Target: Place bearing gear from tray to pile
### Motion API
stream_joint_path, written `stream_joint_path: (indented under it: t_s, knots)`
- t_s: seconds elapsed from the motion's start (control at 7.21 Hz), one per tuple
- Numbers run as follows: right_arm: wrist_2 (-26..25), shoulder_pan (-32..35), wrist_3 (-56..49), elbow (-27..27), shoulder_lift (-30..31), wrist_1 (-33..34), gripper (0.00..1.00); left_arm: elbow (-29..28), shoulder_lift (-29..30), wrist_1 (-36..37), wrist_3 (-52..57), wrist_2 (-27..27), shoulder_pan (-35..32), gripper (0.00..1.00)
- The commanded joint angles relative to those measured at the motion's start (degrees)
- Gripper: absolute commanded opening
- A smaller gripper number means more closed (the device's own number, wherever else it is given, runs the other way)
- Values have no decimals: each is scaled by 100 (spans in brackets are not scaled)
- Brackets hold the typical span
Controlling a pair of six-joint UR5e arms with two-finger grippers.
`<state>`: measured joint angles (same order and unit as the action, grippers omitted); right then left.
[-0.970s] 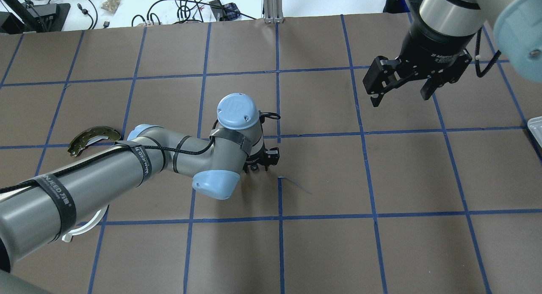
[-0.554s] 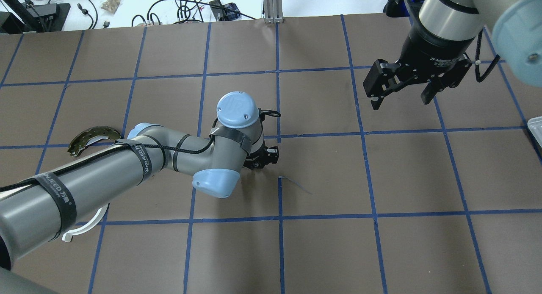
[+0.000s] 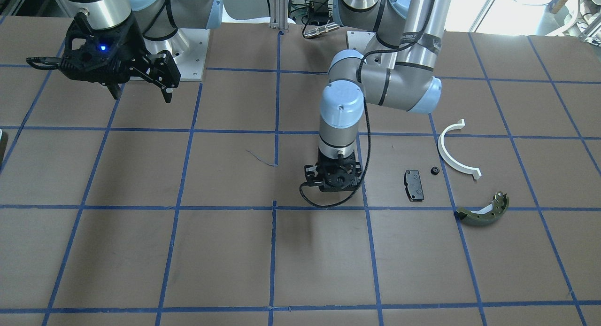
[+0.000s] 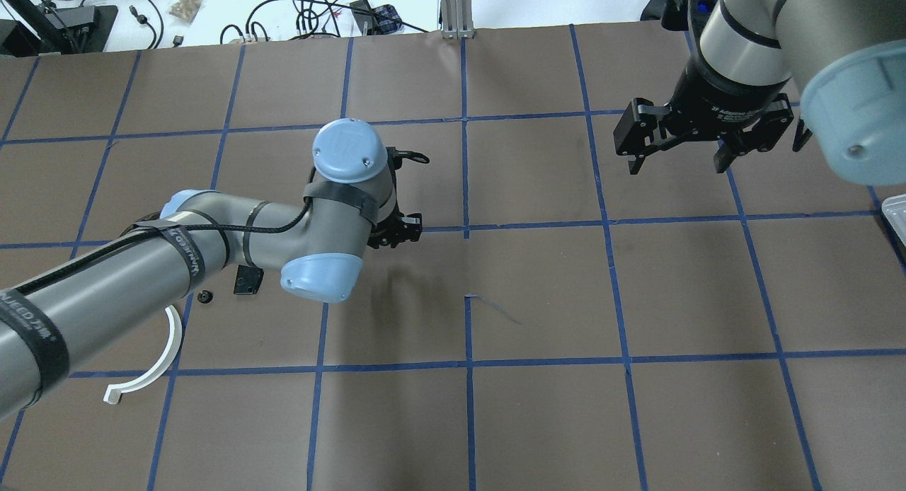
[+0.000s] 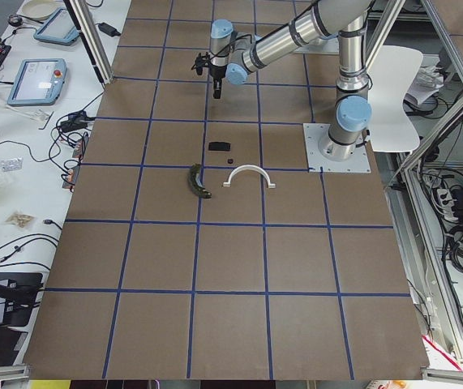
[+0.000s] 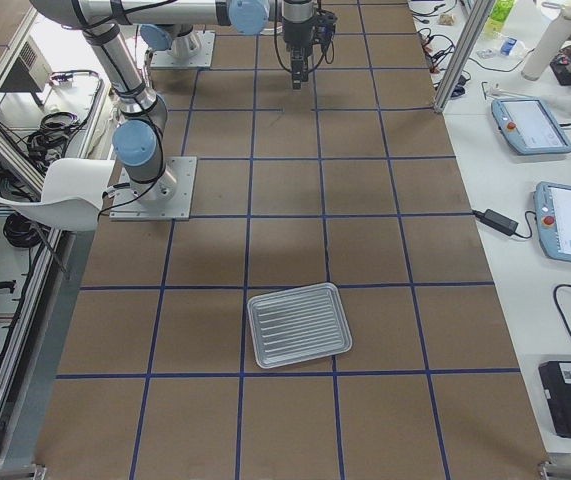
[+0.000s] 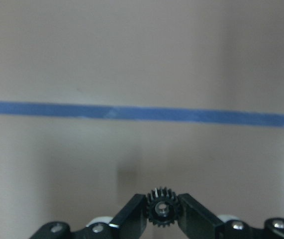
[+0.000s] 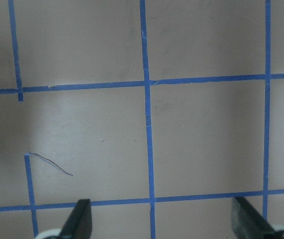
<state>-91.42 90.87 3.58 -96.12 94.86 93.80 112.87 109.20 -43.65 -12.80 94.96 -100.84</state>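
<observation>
1. Hanging nose-down near the middle of the tabletop, the left gripper (image 3: 334, 180) pinches the small black bearing gear (image 7: 161, 210) between its two angled black fingertips. In the wrist view the gear's fine teeth and round centre bore are plain, and it is held off the surface.
2. The table (image 3: 141, 251) is covered in a matte brown sheet marked into squares by blue tape.
3. The pile lies toward the tabletop's left end, its pieces apart from one another:
   - a smooth white half-ring arc (image 3: 443, 150) with small tabs at both ends
   - a flat black rectangular pad (image 3: 413, 185), the piece nearest the gear
   - a tiny round black piece (image 3: 435, 170) between pad and arc
   - an olive-green curved brake shoe (image 3: 483, 213), nearer the operators' edge
4. The right gripper (image 4: 677, 164) hovers over the right half, toward the robot's edge, with its fingers spread wide and nothing between them.
5. A ribbed, silvery tray (image 6: 300, 325) with rounded corners sits near the right end.
</observation>
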Motion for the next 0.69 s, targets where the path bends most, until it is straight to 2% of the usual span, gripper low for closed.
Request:
stream_joint_path:
  t_s: [0.0, 0.28, 0.55]
  knots:
    - [-34, 1, 20, -29, 6, 94, 100, 25, -240, -310, 1361, 58, 1009, 0]
    - [36, 10, 20, -29, 41, 94, 100, 130, -232, -329, 2767, 49, 2055, 0]
    - [36, 10, 29, -82, 103, 85, 100, 217, -250, -346, 3605, 66, 2638, 0]
